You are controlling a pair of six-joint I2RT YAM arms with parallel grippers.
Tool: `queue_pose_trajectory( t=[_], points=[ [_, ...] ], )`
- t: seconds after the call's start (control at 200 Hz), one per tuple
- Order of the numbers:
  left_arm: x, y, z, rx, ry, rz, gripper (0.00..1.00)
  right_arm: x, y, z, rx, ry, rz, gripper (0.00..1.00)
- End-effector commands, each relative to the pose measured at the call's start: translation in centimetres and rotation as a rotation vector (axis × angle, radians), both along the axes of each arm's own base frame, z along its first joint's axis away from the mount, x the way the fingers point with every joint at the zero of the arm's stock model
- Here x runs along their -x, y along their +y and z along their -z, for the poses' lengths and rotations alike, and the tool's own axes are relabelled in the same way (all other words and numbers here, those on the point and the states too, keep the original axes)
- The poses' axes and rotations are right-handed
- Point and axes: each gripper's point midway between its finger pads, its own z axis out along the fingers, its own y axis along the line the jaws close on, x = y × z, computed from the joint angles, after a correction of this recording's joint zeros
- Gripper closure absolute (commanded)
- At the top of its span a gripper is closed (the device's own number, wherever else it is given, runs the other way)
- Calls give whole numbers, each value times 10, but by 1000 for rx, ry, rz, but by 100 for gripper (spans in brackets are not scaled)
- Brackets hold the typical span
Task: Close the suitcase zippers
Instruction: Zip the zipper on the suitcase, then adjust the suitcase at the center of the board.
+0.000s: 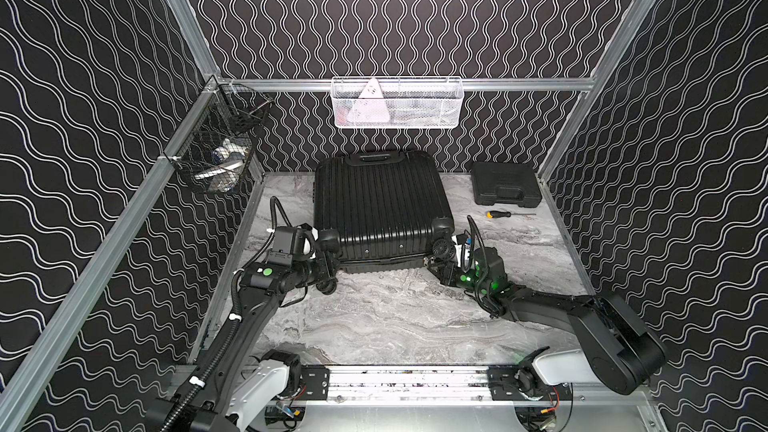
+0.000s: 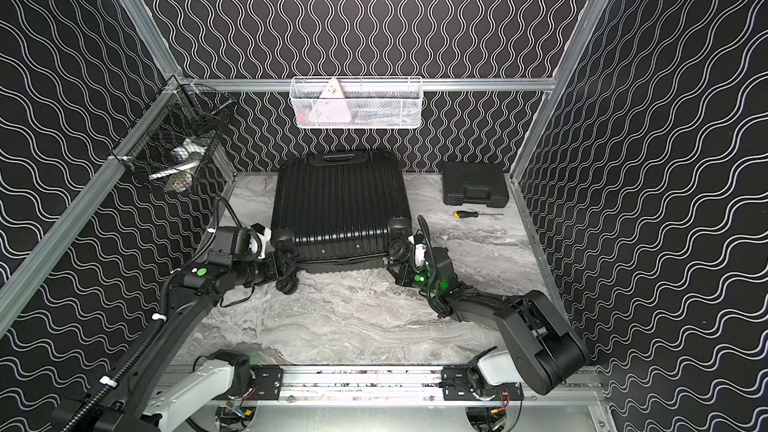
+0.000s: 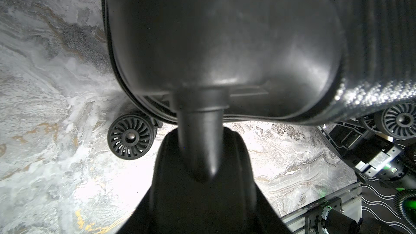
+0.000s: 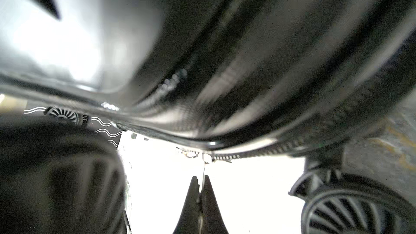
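The black ribbed suitcase lies flat at the back of the marble table, wheels toward the front. Its shells lie together, with the zipper band running along the front edge. My left gripper is at the front-left corner, its fingers on either side of the upper wheel. A lower wheel rests on the table. At the front-right corner, my right gripper is shut on a thin silvery zipper pull, hanging from the slider on the zipper teeth.
A flat black tool case sits at the back right, with a screwdriver in front of it. A white mesh basket hangs on the back wall. A black wire basket hangs at the left rail.
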Motion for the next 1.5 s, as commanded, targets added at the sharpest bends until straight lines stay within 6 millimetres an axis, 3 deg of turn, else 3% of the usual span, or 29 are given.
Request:
queue_pose_trajectory(
  t=[0.0, 0.771, 0.961, 1.156, 1.496],
  points=[
    [0, -26, -15, 98, -51, 127, 67, 5, 17, -23, -95, -56, -75, 100],
    [-2, -26, -17, 93, -60, 134, 65, 9, 27, -24, -147, -46, -102, 100],
    [-4, -18, -18, 34, -69, 122, 53, 8, 20, -16, -83, -40, -71, 100],
    [-9, -5, -22, -55, -96, 104, 31, 9, 15, -13, -43, -39, -56, 100],
    [-16, 16, -24, -187, -110, 63, 30, 10, 15, -12, -45, -35, -61, 100]
  ],
)
